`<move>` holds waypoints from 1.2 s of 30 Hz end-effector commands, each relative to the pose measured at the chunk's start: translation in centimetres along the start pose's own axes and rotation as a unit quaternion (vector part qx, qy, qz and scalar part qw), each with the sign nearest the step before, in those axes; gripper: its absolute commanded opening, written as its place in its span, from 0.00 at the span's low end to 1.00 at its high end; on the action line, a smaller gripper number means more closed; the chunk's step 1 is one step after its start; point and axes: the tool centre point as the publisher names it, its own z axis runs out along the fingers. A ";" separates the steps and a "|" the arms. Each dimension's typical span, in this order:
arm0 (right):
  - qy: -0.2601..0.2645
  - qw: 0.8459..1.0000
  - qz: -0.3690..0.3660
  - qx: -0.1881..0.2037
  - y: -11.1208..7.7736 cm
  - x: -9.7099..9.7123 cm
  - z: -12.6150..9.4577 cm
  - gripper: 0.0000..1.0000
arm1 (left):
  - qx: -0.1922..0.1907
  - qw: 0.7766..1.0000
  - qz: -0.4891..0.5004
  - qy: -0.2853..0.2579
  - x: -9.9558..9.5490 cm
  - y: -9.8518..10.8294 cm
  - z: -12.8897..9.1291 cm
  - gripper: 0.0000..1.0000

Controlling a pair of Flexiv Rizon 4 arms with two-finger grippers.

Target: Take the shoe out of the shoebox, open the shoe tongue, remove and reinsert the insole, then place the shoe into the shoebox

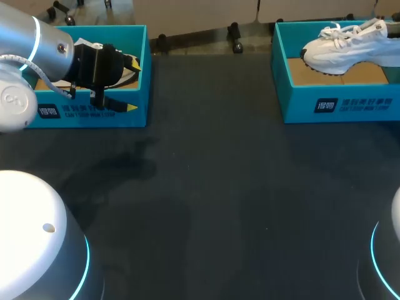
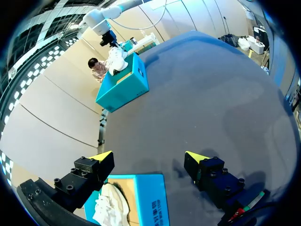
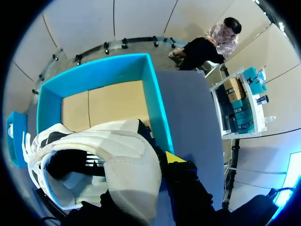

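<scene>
Left: teal cardboard shoebox at the table's far left corner, a white-and-black shoe lying on its floor. Left gripper hangs over this box with its fingers spread wide and holding nothing. In the wrist view they straddle the box's wall, one tip over the inside, the other over the dark table, with the shoe below the inner finger. Right: a second teal shoebox at the far right corner. White lace-up sneaker sits high in it, clear of the cardboard floor, long axis along the box, toe toward the middle, heel toward my right arm. Right gripper: one yellow fingertip lies against the heel collar, the other is hidden behind the shoe. Judged narrow and clamped on the heel. Right arm is plainly nearer for the lift-out.
</scene>
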 end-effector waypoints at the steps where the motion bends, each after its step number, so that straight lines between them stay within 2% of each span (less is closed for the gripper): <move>1: 0.004 1.000 0.004 0.007 0.7 0.0 0.7 0.00 | -0.003 1.000 0.000 0.001 -0.1 -0.1 0.1 1.00; 10: 0.010 1.000 0.015 0.006 1.1 0.2 2.1 0.00 | -0.003 1.000 0.000 0.001 -0.1 -0.1 0.1 1.00; 17: -0.026 0.999 0.029 0.002 0.7 0.4 3.2 0.00 | -0.003 1.000 0.000 0.001 -0.1 -0.1 0.1 1.00; 36: -0.026 0.999 0.042 0.000 0.8 0.8 5.1 0.00 | -0.003 1.000 0.000 0.001 -0.1 -0.1 0.1 1.00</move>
